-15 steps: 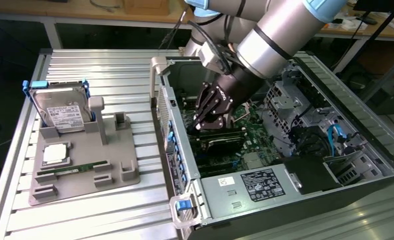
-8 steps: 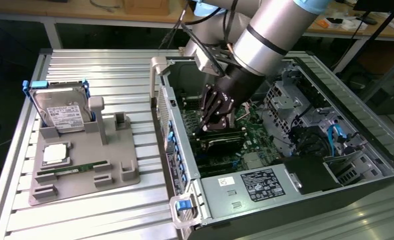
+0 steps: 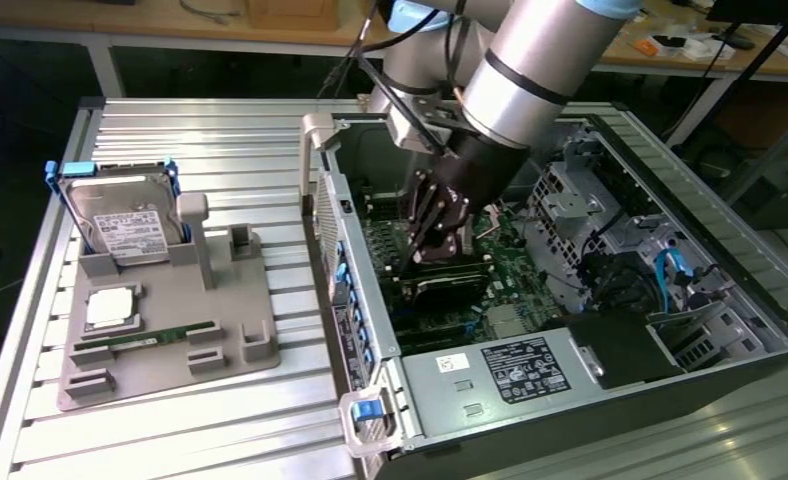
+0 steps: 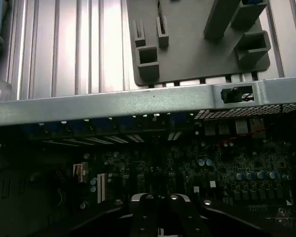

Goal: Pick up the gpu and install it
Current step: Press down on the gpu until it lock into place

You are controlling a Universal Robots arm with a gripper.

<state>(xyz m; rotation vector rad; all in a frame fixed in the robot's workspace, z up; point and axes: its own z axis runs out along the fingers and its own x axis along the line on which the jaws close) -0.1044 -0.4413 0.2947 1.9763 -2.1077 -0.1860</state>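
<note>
A robotics lab or electronics workshop, as I see it from my station. The work surface is a ribbed aluminium table (image 3: 221, 140) — the kind built from extruded profiles. Around my arm's gripper (image 3: 428, 245) lies an opened computer case (image 3: 714, 260), motherboard exposed; off to the side of it sits a grey parts fixture (image 3: 167, 330) holding components. Beyond the arm stand wooden workbenches (image 3: 167, 25) — cluttered with cables and small tools.
</note>
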